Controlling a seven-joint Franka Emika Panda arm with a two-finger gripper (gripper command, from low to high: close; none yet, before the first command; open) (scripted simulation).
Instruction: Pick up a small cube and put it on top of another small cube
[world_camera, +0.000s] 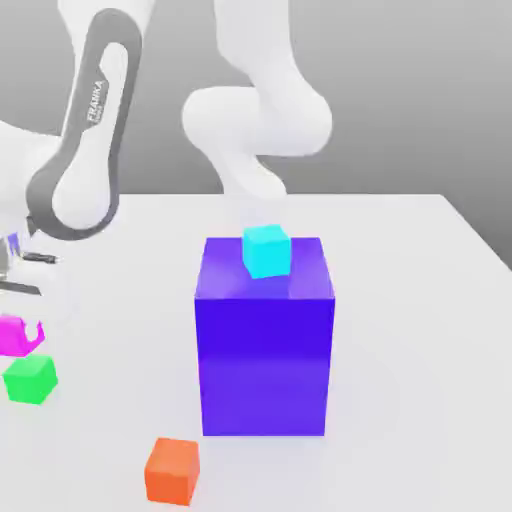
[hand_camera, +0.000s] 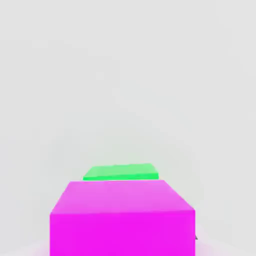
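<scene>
The small cube (world_camera: 14, 335), bright magenta, hangs at the exterior view's left edge with my gripper (world_camera: 18, 338) shut on it; one finger (world_camera: 38, 334) shows against its side. Directly under it, shifted slightly toward the exterior view's right, the other small cube (world_camera: 30, 380), bright green, rests on the white table (world_camera: 420, 340). In the hand view the magenta cube (hand_camera: 122, 217) looms close and the green cube's top (hand_camera: 121, 172) peeks out beyond it. Whether the two cubes touch I cannot tell.
A big blue-purple block (world_camera: 265, 350) stands mid-table with a cyan cube (world_camera: 266, 250) on its top. An orange cube (world_camera: 172, 470) lies near the front edge. The arm's white and grey links (world_camera: 85, 150) rise over the left side.
</scene>
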